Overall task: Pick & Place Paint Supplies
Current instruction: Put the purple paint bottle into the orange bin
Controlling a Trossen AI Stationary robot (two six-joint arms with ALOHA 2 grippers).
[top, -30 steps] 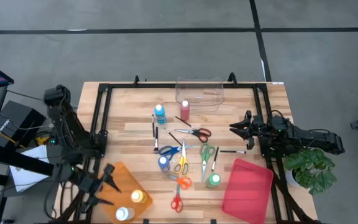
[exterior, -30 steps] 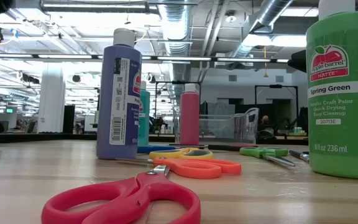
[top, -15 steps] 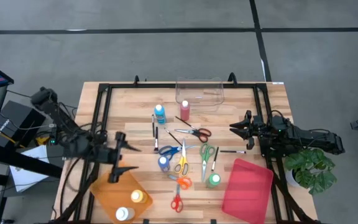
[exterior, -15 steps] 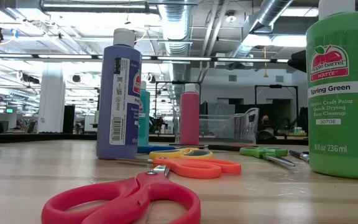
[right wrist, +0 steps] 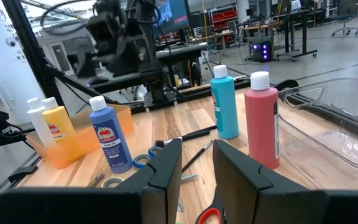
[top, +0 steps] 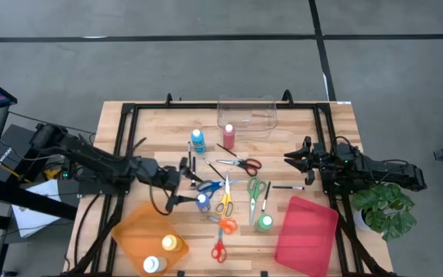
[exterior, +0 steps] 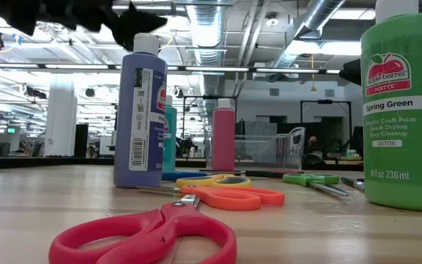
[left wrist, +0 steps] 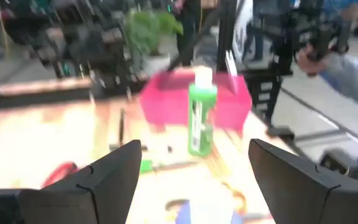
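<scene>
In the high view my left gripper (top: 188, 185) hangs open over the table's middle, just left of the blue bottle (top: 201, 201), touching nothing. Its wrist view looks between wide-open fingers (left wrist: 194, 149) at the green bottle (left wrist: 201, 118). In the low view the left gripper (exterior: 86, 15) shows dark above the blue bottle (exterior: 140, 110). Teal (top: 198, 140), red (top: 228, 136) and green (top: 264, 222) bottles stand upright. Several scissors (top: 224, 201) and thin brushes (top: 194, 173) lie flat. My right gripper (top: 292, 161) waits open at the right edge.
An orange tray (top: 133, 231) at the near left holds a yellow (top: 171, 243) and a white bottle (top: 154, 264). A pink tray (top: 306, 231) lies near right. A clear bin (top: 246, 114) sits at the far edge. A black frame (top: 125, 146) borders the table.
My left arm has swung from the near-left corner, over the orange tray, toward the table's right and far side, and now reaches out to the blue bottle at the middle. Its gripper has stayed open. No object has moved.
</scene>
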